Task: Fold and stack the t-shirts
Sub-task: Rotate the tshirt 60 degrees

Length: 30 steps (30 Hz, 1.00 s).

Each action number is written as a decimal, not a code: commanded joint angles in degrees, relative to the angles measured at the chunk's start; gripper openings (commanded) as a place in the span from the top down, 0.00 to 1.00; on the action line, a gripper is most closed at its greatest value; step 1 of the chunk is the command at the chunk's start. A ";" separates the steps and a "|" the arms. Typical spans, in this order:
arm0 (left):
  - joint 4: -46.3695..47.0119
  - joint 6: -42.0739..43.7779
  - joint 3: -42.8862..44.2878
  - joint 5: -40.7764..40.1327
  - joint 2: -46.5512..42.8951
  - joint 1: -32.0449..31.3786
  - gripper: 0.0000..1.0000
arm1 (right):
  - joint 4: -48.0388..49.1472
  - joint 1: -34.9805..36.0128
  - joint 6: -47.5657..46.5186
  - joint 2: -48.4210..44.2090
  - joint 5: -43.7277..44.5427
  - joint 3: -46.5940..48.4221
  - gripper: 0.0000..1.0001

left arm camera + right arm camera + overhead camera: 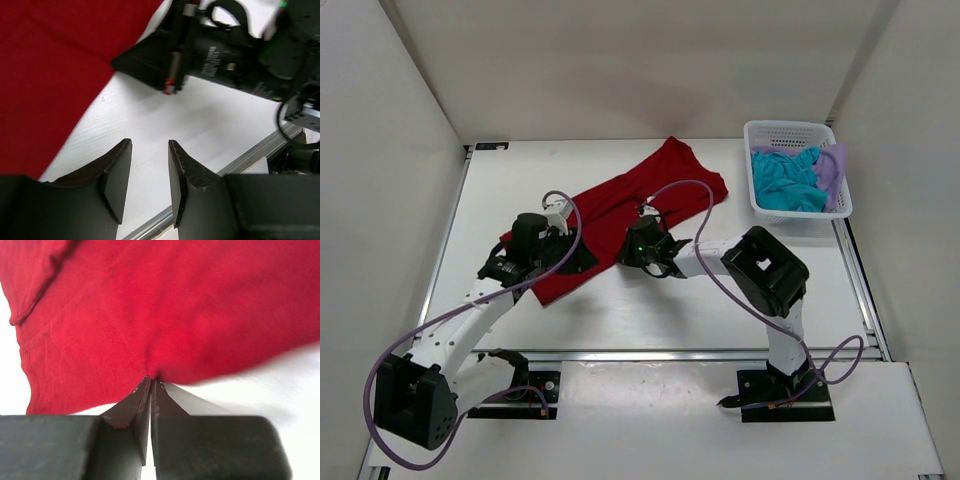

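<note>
The red t-shirt [620, 205] lies spread diagonally across the middle of the table. My right gripper [628, 252] is at its near edge, and in the right wrist view the gripper [152, 380] is shut on a pinch of the red cloth [175, 305]. My left gripper [580, 258] sits just left of it. Its jaws [150, 142] stand open over bare table with nothing between them, the red shirt [45, 75] to their left. The teal-blue t-shirt [785, 180] and the lavender t-shirt [832, 165] lie crumpled in the basket.
The white mesh basket [790, 127] stands at the back right corner. In the left wrist view the right gripper [117, 62] shows close ahead. A metal rail [650, 354] runs along the table's near edge. White walls enclose the table.
</note>
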 commanded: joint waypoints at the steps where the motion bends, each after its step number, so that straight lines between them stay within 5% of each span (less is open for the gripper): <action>1: 0.94 -0.07 -0.46 -0.17 0.58 -0.77 0.55 | -0.59 -3.71 -0.79 -7.66 1.87 -7.69 1.00; 7: 2.78 -1.38 -2.30 -1.66 3.75 -6.21 0.54 | -7.25 -18.45 -9.58 -21.20 -11.28 -19.48 1.00; 8: 2.61 -1.39 -4.91 -2.80 5.49 -9.01 0.51 | -16.23 -28.50 -17.77 -27.31 -20.62 -21.41 0.76; 10: 1.39 -1.30 -5.55 -4.12 5.69 -8.96 0.48 | -19.12 -29.21 -18.99 -32.62 -18.53 -23.88 0.70; 15: -2.66 -1.74 -7.74 -15.45 2.97 -11.33 0.44 | -23.88 -24.92 -16.98 -47.12 -16.33 -32.92 0.63; 18: -2.40 -3.58 -11.78 -17.91 -1.15 -8.44 0.45 | -20.48 -16.31 -8.65 -50.48 -17.02 -38.89 0.60; 22: -1.62 -4.29 -15.39 -18.45 -4.86 -2.98 0.41 | -13.27 -5.07 -1.95 -49.18 -15.19 -42.17 0.58; 30: 1.81 -3.94 -17.15 -13.89 5.23 -5.43 0.39 | -6.66 -1.80 3.68 -44.87 -15.89 -44.20 0.65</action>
